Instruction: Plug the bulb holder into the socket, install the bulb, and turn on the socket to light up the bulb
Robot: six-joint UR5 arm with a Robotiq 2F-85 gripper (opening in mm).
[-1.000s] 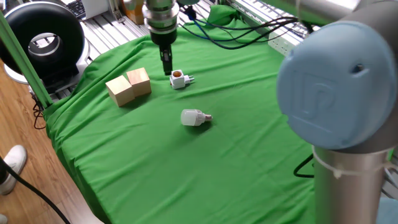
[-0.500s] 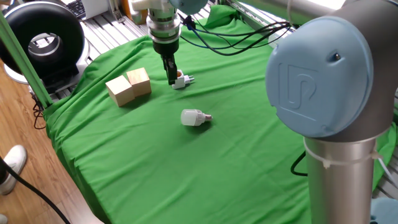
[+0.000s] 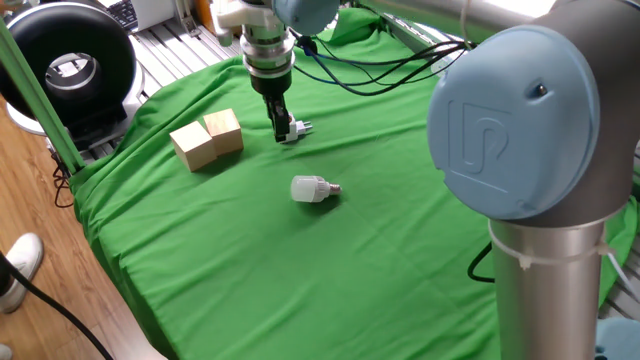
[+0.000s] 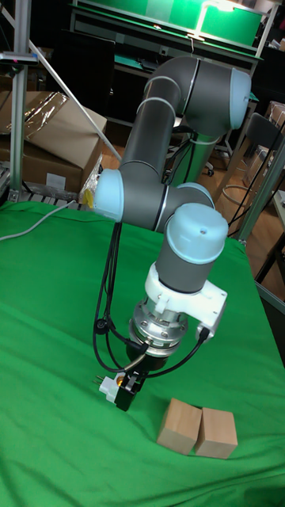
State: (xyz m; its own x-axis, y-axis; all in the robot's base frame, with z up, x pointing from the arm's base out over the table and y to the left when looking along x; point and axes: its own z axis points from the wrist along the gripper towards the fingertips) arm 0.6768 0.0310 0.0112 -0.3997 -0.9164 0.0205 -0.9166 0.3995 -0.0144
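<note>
The bulb holder lies on the green cloth, a small white cube with prongs pointing right. My gripper stands straight down over it, its dark fingers hiding most of the holder. In the tall fixed view the bulb holder shows its orange opening right beside the gripper, fingertips down at cloth level. The views do not show whether the fingers press on it. The bulb lies on its side in the middle of the cloth, screw base to the right. The socket is out of view.
Two wooden blocks sit side by side just left of the gripper, and the same wooden blocks show close to it in the tall fixed view. Cables run across the back. The arm's large joint blocks the right side.
The gripper has come down from above and left of the bulb holder until its fingers stand around it at cloth level. The bulb and blocks have not moved.
</note>
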